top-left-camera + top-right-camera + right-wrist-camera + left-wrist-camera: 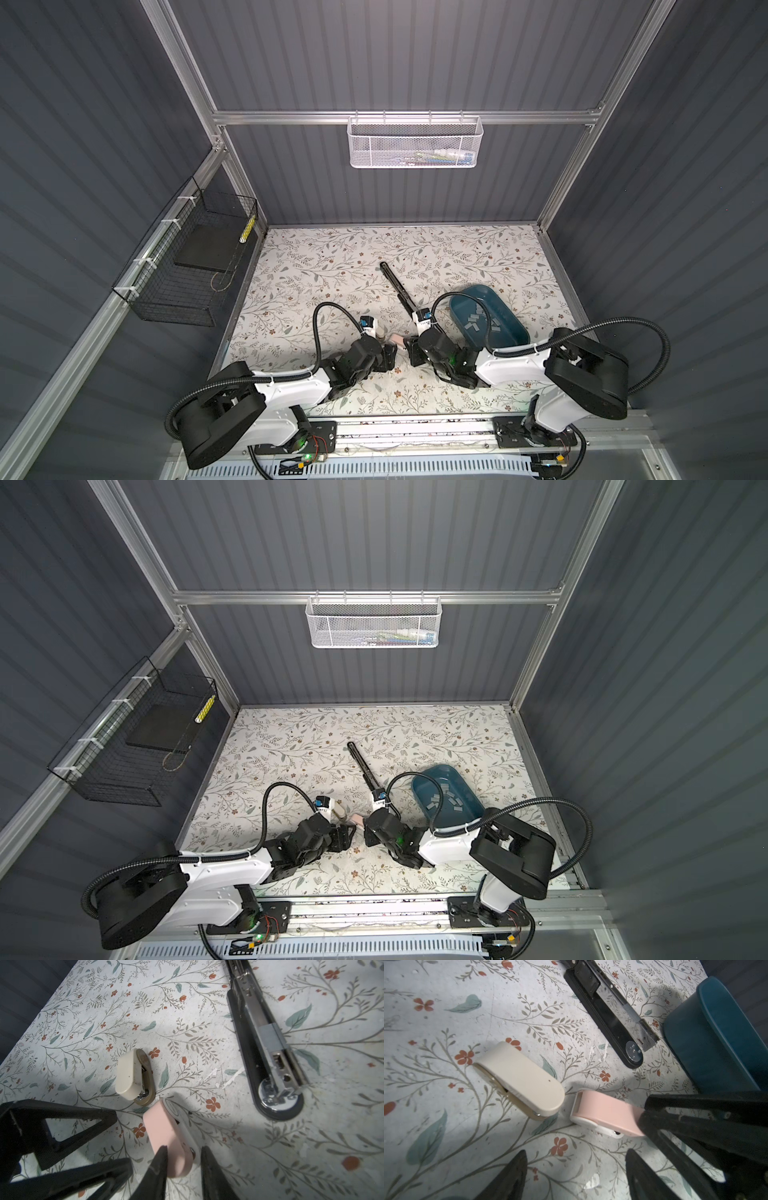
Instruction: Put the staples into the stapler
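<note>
In both top views the wrists cover most of the pink stapler (397, 340) and the near end of the black stapler (395, 284), and the staples (478, 322) in the tray (512, 320) are too small for me to count. In the right wrist view I can't tell whether the right gripper (185, 1148) actually pinches the pink stapler, and the black stapler runs off that picture's edge. What lies in the basket (395, 145) blurs behind its mesh.

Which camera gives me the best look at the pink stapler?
Left wrist: the pink stapler lies side-on, mostly visible. Right wrist shows it foreshortened between the fingers of the right gripper. Both top views show only a pink sliver.
</note>
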